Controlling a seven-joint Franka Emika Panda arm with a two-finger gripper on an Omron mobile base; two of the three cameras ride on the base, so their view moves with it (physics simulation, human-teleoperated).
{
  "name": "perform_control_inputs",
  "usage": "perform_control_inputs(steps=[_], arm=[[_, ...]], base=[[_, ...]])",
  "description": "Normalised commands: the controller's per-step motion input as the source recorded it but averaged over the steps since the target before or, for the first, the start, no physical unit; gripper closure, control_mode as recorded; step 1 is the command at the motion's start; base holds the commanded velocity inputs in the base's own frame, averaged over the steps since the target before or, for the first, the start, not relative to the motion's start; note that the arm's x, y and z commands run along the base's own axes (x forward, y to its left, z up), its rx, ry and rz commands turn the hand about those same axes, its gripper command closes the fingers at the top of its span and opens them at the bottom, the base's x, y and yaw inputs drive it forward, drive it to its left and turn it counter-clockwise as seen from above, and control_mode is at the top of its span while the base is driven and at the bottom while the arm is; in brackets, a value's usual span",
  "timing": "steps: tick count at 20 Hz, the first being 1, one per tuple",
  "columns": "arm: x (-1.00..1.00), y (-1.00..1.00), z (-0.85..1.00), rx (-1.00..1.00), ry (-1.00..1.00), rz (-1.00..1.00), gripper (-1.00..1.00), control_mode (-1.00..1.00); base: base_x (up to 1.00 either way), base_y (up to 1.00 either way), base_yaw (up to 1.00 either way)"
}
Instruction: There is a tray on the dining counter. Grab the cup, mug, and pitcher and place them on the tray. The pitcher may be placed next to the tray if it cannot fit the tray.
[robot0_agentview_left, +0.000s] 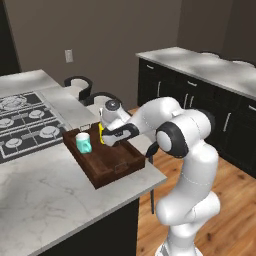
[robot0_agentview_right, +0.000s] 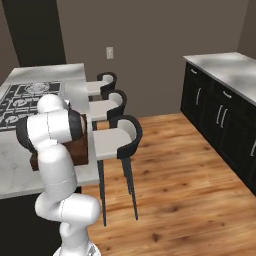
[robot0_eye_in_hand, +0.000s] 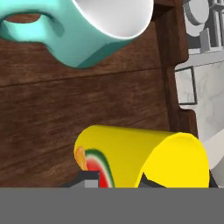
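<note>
Pincer (robot0_agentview_left: 102, 134) pinching the cup (robot0_eye_in_hand: 144, 157) over the tray (robot0_agentview_left: 107, 165), jaws nearly together on it. I judge the cup is being set down; next I need to lower, then release. Cup: yellow, red-green blotch on its side. Beyond it the mug (robot0_eye_in_hand: 78, 33), teal, stands on the tray's wood.

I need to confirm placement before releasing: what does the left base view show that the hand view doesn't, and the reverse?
Left base view alone: the arm reaching over the dining counter, the cooktop, and the whole tray outline.
Hand view alone: the cup's red-and-green design and the mug's handle.
Both: gripper shut on the yellow cup above the tray, the mug already on it.
</note>
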Motion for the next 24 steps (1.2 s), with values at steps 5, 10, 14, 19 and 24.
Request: perform_control_inputs(steps=[5, 10, 14, 19, 24], arm=[[0.15, 0.06, -0.24, 0.0, 0.0, 0.03, -1.0, -1.0], [0.0, 0.0, -0.04, 0.0, 0.0, 0.0, -1.0, -1.0], [0.0, 0.0, 0.08, 0.0, 0.0, 0.0, -1.0, -1.0], [0.0, 0.0, 0.31, 0.0, 0.0, 0.0, -1.0, -1.0], [0.0, 0.0, 0.33, 0.0, 0.0, 0.0, -1.0, -1.0]], base=[[0.0, 0.0, 0.0], [0.0, 0.0, 0.0], [0.0, 0.0, 0.0], [0.0, 0.0, 0.0], [0.0, 0.0, 0.0]])
